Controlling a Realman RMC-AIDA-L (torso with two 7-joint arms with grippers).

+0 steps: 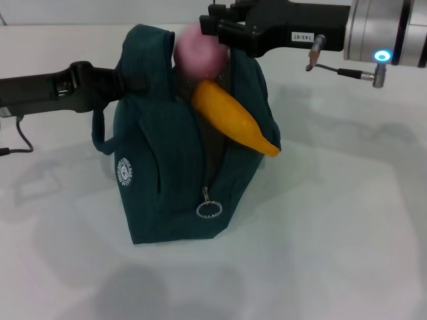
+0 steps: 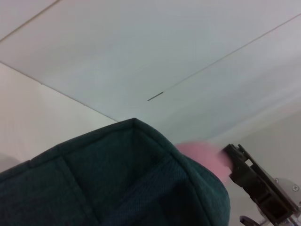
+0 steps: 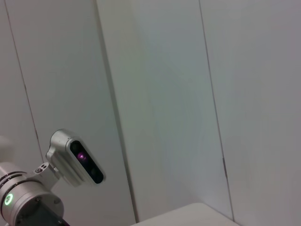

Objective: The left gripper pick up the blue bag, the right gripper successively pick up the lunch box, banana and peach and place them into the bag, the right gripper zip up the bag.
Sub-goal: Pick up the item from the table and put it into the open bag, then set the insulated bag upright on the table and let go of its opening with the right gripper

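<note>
The blue bag (image 1: 167,180) stands on the white table with its top open and its ring zipper pull (image 1: 209,209) hanging low on the front. My left gripper (image 1: 123,79) reaches in from the left and is shut on the bag's top fabric by a handle. The banana (image 1: 233,120) sticks out of the opening, tilted down to the right. The peach (image 1: 198,52) is blurred just above the opening, at the tips of my right gripper (image 1: 212,28), which looks open. The left wrist view shows the bag's edge (image 2: 117,179), the peach (image 2: 202,157) and the right gripper (image 2: 235,165). The lunch box is hidden.
White table (image 1: 333,233) surrounds the bag. A black cable (image 1: 20,140) trails at the left edge. The right wrist view shows wall panels, a corner of the white table and the left arm's silver wrist with its green light (image 3: 7,200).
</note>
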